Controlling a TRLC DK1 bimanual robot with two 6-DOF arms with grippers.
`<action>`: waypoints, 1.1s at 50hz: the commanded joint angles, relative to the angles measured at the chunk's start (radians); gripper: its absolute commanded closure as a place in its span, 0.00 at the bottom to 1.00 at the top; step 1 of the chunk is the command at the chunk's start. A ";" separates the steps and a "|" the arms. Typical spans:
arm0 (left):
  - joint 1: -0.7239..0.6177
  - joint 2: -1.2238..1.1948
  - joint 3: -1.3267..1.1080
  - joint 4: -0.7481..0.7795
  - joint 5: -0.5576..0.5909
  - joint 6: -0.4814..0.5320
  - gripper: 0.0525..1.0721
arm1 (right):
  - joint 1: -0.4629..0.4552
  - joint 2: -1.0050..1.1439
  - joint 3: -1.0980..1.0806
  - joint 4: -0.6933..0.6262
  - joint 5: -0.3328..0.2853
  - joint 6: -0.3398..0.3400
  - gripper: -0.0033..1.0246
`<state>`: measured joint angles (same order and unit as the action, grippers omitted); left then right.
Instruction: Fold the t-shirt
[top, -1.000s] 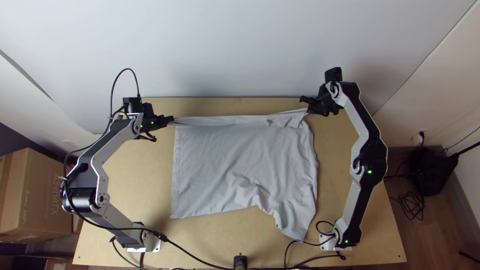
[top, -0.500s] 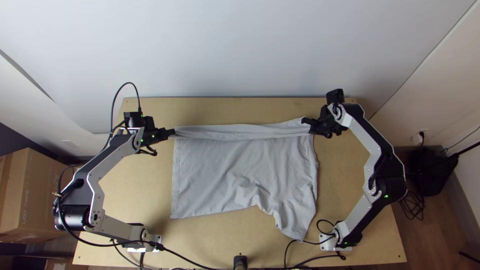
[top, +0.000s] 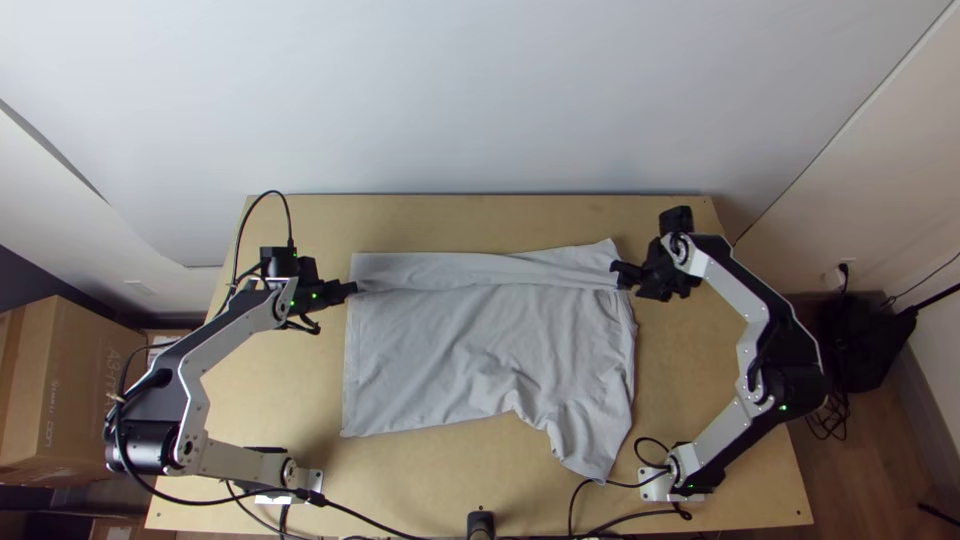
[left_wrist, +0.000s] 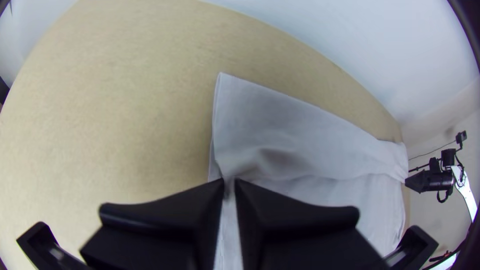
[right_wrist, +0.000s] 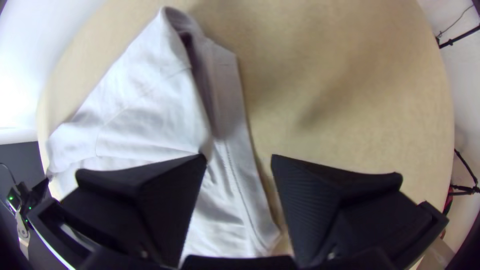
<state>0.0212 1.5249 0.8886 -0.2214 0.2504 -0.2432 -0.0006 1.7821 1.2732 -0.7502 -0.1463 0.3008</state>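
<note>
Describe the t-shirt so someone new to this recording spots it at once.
On the light wooden table, between the two arms, lies the t-shirt: pale grey, a strip folded over along its far side. It is the only cloth, among arms and black cables.

A pale gray T-shirt (top: 430, 350) lies across the middle of a light wooden table (top: 270, 400), its far portion folded over toward the near side, its right half rumpled. Two robot arm bases, left (top: 292, 484) and right (top: 680, 478), stand near the front edge beside black cables (top: 630, 488).
</note>
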 joint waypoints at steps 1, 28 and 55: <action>0.002 -0.065 -0.037 -0.012 -0.003 0.005 0.46 | -0.050 -0.147 -0.072 0.026 0.008 -0.028 0.15; 0.049 -0.393 0.044 -0.325 0.049 0.070 0.04 | -0.075 -0.708 -0.334 -0.376 -0.095 -0.086 0.05; 0.026 -0.554 0.093 -0.671 0.075 0.240 0.04 | 0.057 -0.590 -0.551 -0.575 -0.101 -0.129 0.41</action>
<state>0.0605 0.9928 0.9581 -0.8669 0.3145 -0.0250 0.0387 1.1515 0.7452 -1.3212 -0.2371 0.1810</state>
